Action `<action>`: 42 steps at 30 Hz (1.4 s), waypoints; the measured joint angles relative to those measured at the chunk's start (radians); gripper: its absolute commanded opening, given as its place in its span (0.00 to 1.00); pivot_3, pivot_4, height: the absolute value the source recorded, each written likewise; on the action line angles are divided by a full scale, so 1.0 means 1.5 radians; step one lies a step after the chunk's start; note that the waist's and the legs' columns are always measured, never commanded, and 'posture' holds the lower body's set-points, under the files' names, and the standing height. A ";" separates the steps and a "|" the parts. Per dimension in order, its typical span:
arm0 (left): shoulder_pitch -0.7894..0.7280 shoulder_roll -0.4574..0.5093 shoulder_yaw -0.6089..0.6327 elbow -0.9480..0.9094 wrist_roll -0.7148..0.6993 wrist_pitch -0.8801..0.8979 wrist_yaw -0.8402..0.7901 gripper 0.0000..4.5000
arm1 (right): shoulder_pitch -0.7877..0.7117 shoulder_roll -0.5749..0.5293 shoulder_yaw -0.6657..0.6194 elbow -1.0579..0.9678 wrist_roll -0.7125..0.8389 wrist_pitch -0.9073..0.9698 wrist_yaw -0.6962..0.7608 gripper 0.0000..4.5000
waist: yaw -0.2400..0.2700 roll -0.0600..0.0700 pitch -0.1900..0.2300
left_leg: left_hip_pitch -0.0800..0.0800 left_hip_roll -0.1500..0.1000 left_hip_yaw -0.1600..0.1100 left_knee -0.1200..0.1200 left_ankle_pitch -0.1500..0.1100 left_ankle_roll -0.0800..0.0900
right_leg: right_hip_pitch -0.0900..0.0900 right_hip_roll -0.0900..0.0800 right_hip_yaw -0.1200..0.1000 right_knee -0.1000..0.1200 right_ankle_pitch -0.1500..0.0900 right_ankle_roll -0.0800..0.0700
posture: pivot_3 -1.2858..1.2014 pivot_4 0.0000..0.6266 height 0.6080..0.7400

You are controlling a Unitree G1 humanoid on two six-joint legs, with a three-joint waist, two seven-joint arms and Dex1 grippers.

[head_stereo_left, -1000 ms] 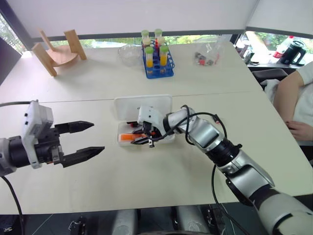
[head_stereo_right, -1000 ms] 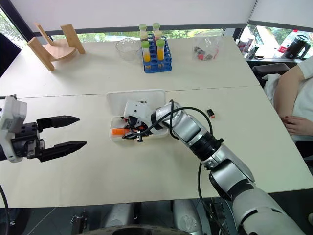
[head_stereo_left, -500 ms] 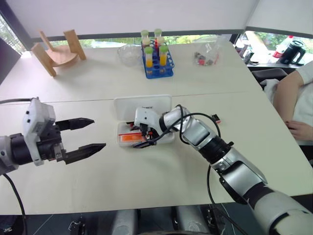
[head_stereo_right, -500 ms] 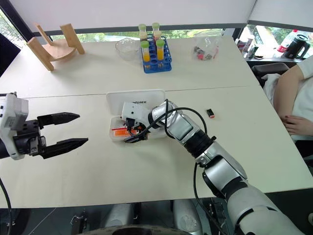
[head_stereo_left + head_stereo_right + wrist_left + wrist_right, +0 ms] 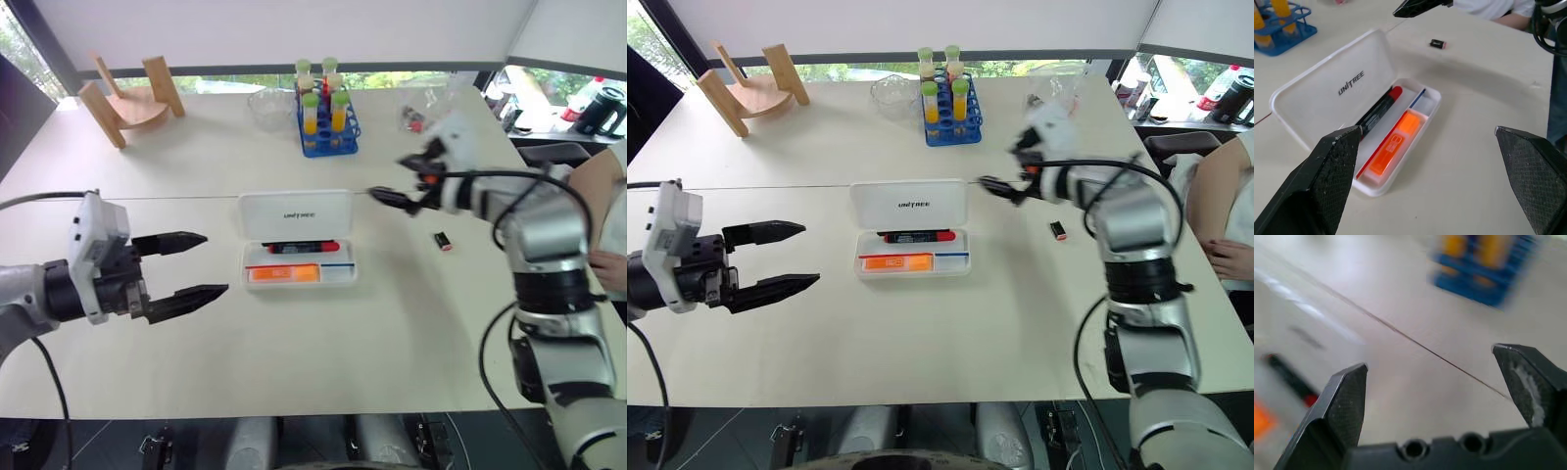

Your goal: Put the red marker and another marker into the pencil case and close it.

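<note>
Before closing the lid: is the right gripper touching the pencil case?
Apart. In the right eye view the right gripper hangs open beside the pencil case, with bare table between them.

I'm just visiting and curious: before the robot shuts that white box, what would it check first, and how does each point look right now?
1. Red marker lies inside the pencil case: ok.
2. Orange marker lies flat in the tray beside it: ok.
3. Nothing sticks out over the tray's rim, as far as the left wrist view shows: ok.
4. Lid shut: not ok, it lies open behind the tray.
5. Right gripper open, empty and away from the case: ok.
6. Left gripper open, empty, off to the case's side: ok.
</note>
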 measured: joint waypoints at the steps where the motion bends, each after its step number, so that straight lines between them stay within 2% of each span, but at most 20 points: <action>1: -0.006 0.000 -0.009 0.009 0.003 -0.003 -0.002 1.00 | 0.037 -0.009 -0.012 -0.002 -0.008 0.007 -0.024 0.99 | -0.001 0.000 0.000 | 0.000 0.000 0.000 0.000 0.000 0.000 | 0.000 0.000 0.000 0.000 0.000 0.000 | 0.52 0.24 1.00; 6: -0.043 0.000 -0.050 0.037 0.024 -0.027 -0.017 1.00 | 0.160 0.006 -0.016 -0.009 -0.015 0.002 -0.081 0.99 | -0.023 0.001 0.000 | 0.001 0.001 0.003 0.000 0.000 0.000 | -0.001 0.001 0.003 0.002 0.000 0.000 | 0.52 0.24 1.00; 12: -0.055 0.000 -0.066 0.057 0.041 -0.041 -0.028 1.00 | 0.165 0.025 -0.031 0.005 0.011 -0.015 -0.102 0.99 | -0.030 0.000 0.000 | 0.002 0.001 0.004 0.000 0.000 0.000 | -0.001 0.002 0.003 0.002 0.000 0.000 | 0.52 0.24 1.00; 14: -0.055 0.000 -0.066 0.059 0.045 -0.043 -0.028 1.00 | 0.164 0.031 -0.034 0.017 0.017 -0.025 -0.106 0.88 | -0.031 0.000 0.000 | 0.002 0.001 0.004 0.001 0.000 0.000 | 0.000 0.002 0.003 0.002 0.000 0.000 | 0.52 0.24 1.00; 15: -0.055 0.000 -0.066 0.059 0.046 -0.043 -0.028 1.00 | 0.163 0.037 -0.035 0.022 0.023 -0.030 -0.108 0.79 | -0.031 0.000 0.000 | 0.002 0.001 0.004 0.001 0.000 0.000 | 0.000 0.002 0.003 0.002 0.000 0.000 | 0.52 0.24 1.00; 22: -0.056 -0.007 -0.066 0.059 0.054 -0.047 -0.024 1.00 | 0.136 0.065 -0.010 0.035 0.032 -0.035 -0.125 0.00 | -0.034 0.000 0.000 | 0.002 0.001 0.003 0.001 0.000 0.000 | 0.000 0.002 0.003 0.002 0.000 0.001 | 0.52 0.24 1.00; 26: -0.056 -0.008 -0.066 0.059 0.055 -0.051 -0.021 1.00 | 0.131 0.058 -0.004 0.033 0.037 -0.027 -0.119 0.00 | -0.035 0.000 0.000 | 0.002 0.001 0.003 0.001 0.000 0.000 | 0.000 0.002 0.003 0.002 0.000 0.001 | 0.52 0.24 1.00; 28: -0.055 -0.008 -0.066 0.059 0.055 -0.051 -0.019 1.00 | 0.131 0.026 0.029 0.005 0.055 -0.020 -0.069 0.00 | -0.035 0.001 0.000 | 0.002 0.001 0.003 0.001 0.000 0.000 | 0.000 0.002 0.003 0.002 0.000 0.001 | 0.52 0.24 1.00; 32: -0.053 -0.008 -0.066 0.059 0.054 -0.051 -0.017 1.00 | 0.078 -0.034 0.088 -0.105 0.146 -0.024 0.101 0.00 | -0.036 0.003 0.002 | 0.002 0.002 0.003 0.000 0.000 0.001 | -0.001 0.002 0.003 0.002 0.000 0.001 | 0.52 0.24 1.00; 35: -0.053 -0.008 -0.067 0.061 0.055 -0.051 -0.018 1.00 | 0.011 -0.047 0.130 -0.165 0.192 -0.070 0.211 0.00 | -0.035 0.001 0.002 | 0.002 0.002 0.001 0.000 0.000 0.001 | 0.000 0.002 0.002 0.001 0.000 0.001 | 0.52 0.24 1.00; 42: -0.054 -0.012 -0.071 0.063 0.059 -0.051 -0.011 1.00 | -0.013 -0.020 0.294 -0.041 0.123 -0.218 0.308 0.00 | -0.020 -0.001 0.004 | 0.001 0.001 0.002 0.002 0.000 0.001 | 0.001 0.001 0.002 0.001 0.000 0.001 | 0.52 0.24 1.00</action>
